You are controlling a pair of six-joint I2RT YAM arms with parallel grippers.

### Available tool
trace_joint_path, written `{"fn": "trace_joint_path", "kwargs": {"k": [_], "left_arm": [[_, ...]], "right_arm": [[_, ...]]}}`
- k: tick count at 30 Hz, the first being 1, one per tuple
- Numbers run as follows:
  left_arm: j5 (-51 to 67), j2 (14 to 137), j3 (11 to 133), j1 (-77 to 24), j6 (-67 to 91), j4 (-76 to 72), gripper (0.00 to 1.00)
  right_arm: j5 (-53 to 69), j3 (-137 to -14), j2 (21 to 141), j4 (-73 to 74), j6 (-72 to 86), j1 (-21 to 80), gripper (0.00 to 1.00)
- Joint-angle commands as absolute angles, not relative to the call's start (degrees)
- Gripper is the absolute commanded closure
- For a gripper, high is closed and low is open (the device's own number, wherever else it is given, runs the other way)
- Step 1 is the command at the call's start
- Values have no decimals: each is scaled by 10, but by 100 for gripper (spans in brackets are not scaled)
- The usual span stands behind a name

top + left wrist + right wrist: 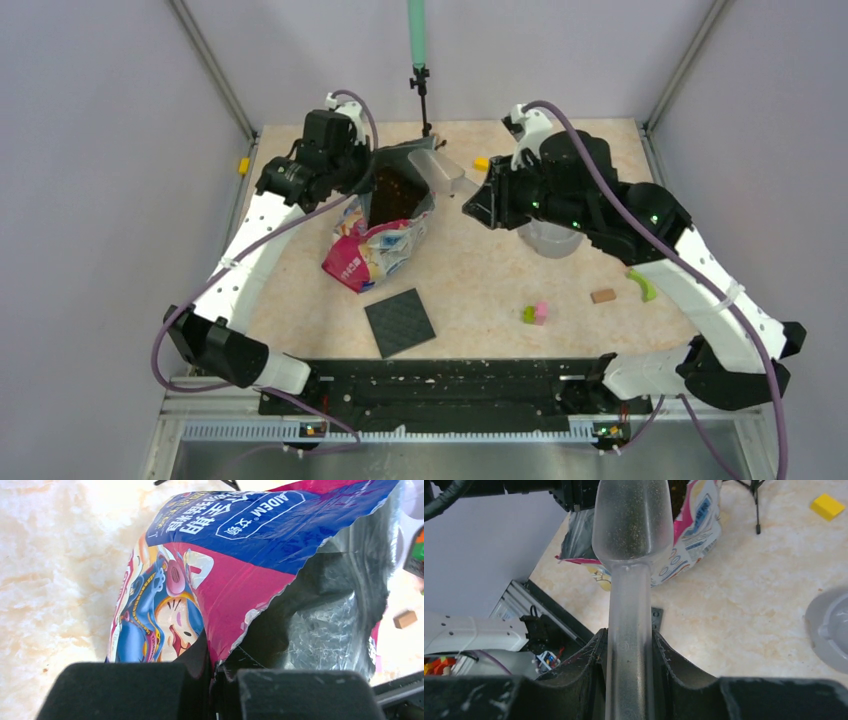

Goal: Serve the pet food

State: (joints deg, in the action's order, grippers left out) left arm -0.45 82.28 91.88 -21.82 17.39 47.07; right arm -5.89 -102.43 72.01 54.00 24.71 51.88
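Observation:
The pink-and-blue printed bag (375, 245) leans open at the back left, with brown pet food (395, 195) showing in its mouth. My left gripper (352, 172) is shut on the bag's upper left rim. In the left wrist view the bag (240, 555) fills the frame and its torn edge runs into the closed gripper (220, 672). My right gripper (482, 198) is shut on the handle of a translucent scoop (440, 168), whose head hangs at the bag's right rim. In the right wrist view the scoop (631, 525) looks dusty, and I see no kibble in it.
A translucent grey bowl (550, 240) sits partly under the right arm, and is the bowl (830, 630) at right in the right wrist view. A black mat (400, 322) lies near front centre. Toy blocks are scattered: yellow (481, 163), green-pink (535, 314), brown (602, 295). A black stand (423, 95) rises at the back.

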Motion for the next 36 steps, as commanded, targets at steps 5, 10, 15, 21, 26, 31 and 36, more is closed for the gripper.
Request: {"fn": "trace_joint_path", "kwargs": {"k": [5, 10, 15, 21, 26, 31, 36], "left_arm": [[64, 798, 956, -257, 182, 417, 100], [83, 782, 929, -273, 183, 413, 100], [113, 784, 886, -323, 177, 412, 100], [140, 791, 800, -360, 204, 330, 100], [91, 825, 774, -360, 182, 302, 100], [-20, 847, 842, -356, 128, 354, 100], [-57, 864, 879, -329, 82, 379, 100]], "right_arm": [[-3, -966, 737, 464, 321, 521, 100], [-32, -910, 745, 496, 354, 521, 100], [-47, -851, 745, 555, 399, 520, 100], [-64, -795, 717, 601, 440, 509, 100], [-71, -751, 706, 579, 452, 498, 100], [-52, -702, 725, 478, 456, 498, 100], [-14, -634, 778, 324, 457, 498, 100]]}}
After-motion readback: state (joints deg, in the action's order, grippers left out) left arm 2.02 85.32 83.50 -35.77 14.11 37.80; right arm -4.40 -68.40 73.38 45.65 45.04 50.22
